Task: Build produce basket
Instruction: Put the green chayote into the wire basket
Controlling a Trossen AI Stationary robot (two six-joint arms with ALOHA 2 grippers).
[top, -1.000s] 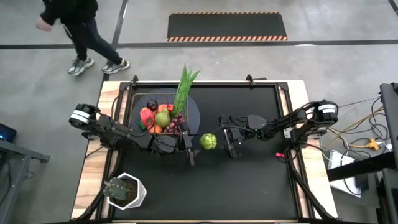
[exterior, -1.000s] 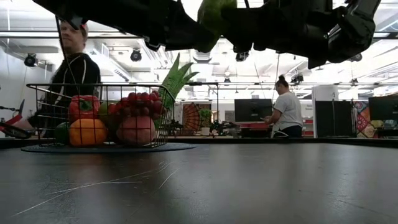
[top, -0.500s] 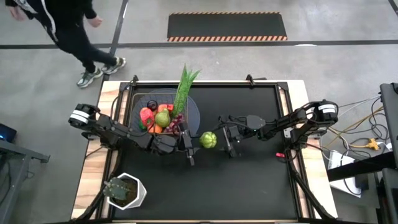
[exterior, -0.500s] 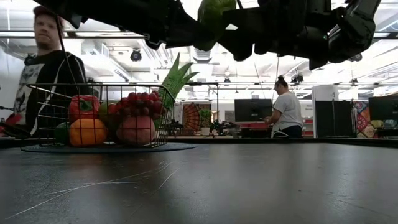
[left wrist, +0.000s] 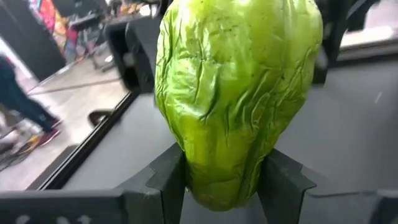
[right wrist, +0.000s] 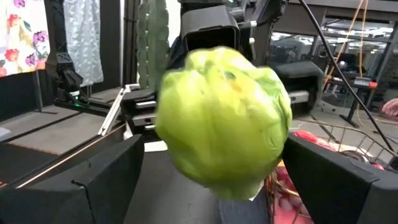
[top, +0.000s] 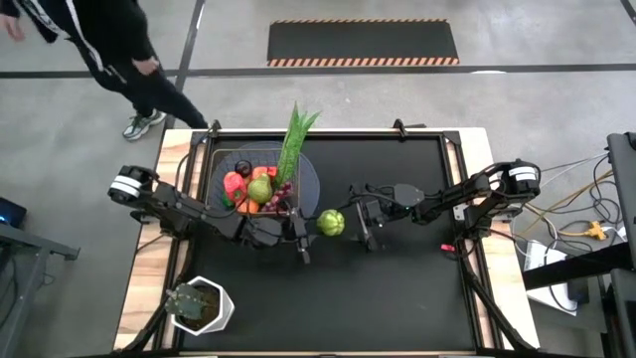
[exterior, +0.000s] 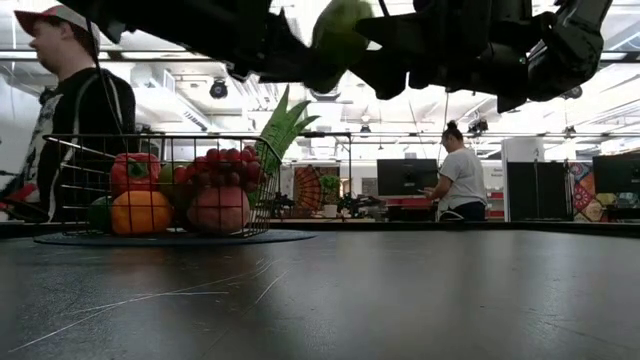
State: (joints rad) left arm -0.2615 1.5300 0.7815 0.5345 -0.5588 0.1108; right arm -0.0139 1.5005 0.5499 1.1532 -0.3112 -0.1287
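My left gripper (top: 320,227) is shut on a wrinkled light-green vegetable (top: 331,223), high above the table just right of the basket (top: 227,161). The vegetable also shows in the low view (exterior: 337,30). My right gripper (top: 356,225) is open on the vegetable's right. In its wrist view its fingers (right wrist: 93,180) stand wide on either side of the vegetable (right wrist: 224,118), apart from it. The wire basket (exterior: 70,160) stands on its grey disc and holds orange, red, pink and green produce (top: 256,189), grapes and a leafy stalk (top: 294,139). My left gripper pinches the green vegetable's narrow end (left wrist: 217,180) between its two fingers (left wrist: 166,180). The fingers come level from the table's left. The vegetable juts out past the fingertips toward my right gripper, lifted clear of the table.
A white pot with a small plant (top: 199,303) stands at the near left corner. A small red thing (top: 447,246) lies by the table's right edge. A person (top: 109,45) walks past the far left corner. The black mat (top: 397,288) is bare in front of the arms.
My left gripper has drawn a little toward the basket with the green vegetable, which stays lifted clear. The person beyond the table has walked farther left.
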